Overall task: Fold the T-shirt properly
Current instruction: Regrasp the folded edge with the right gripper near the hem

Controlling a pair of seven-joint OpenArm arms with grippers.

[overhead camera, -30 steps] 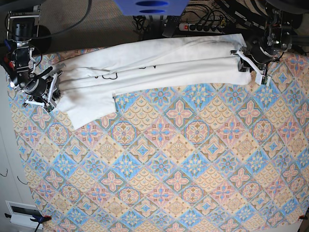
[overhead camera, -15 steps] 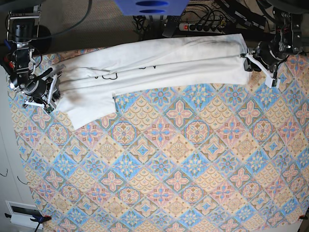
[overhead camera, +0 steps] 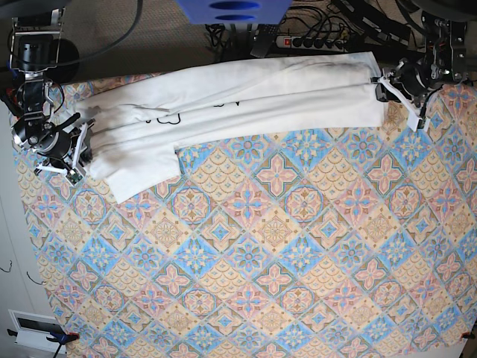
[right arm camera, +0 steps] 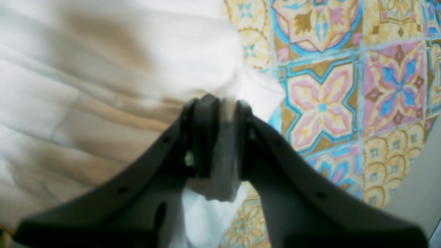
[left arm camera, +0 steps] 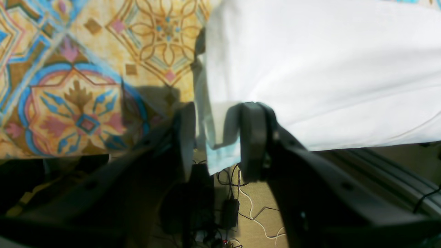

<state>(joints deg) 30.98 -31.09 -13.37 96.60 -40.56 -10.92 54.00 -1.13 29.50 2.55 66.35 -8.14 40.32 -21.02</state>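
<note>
The white T-shirt (overhead camera: 246, 101) lies stretched in a long folded band across the far side of the table, plain side up, with a bit of dark print outline showing. My left gripper (overhead camera: 383, 88) is at its right end, with the cloth's corner (left arm camera: 220, 137) between its jaws (left arm camera: 217, 137) just past the table's back edge. My right gripper (overhead camera: 80, 145) is at the shirt's left end, shut on a bunched fold (right arm camera: 103, 86) between its fingers (right arm camera: 225, 137). A loose flap hangs toward the front at the left.
The table is covered by a patterned tile-print cloth (overhead camera: 283, 246). A power strip and cables (overhead camera: 313, 41) lie on the floor behind the back edge. A blue object (overhead camera: 231, 9) is at top centre. A white device (overhead camera: 33, 328) sits at the bottom left.
My right gripper moved a little toward the front left with the shirt's end. My left gripper swung out to the right, then back up toward the table's back edge. The shirt's right end shifted slightly left.
</note>
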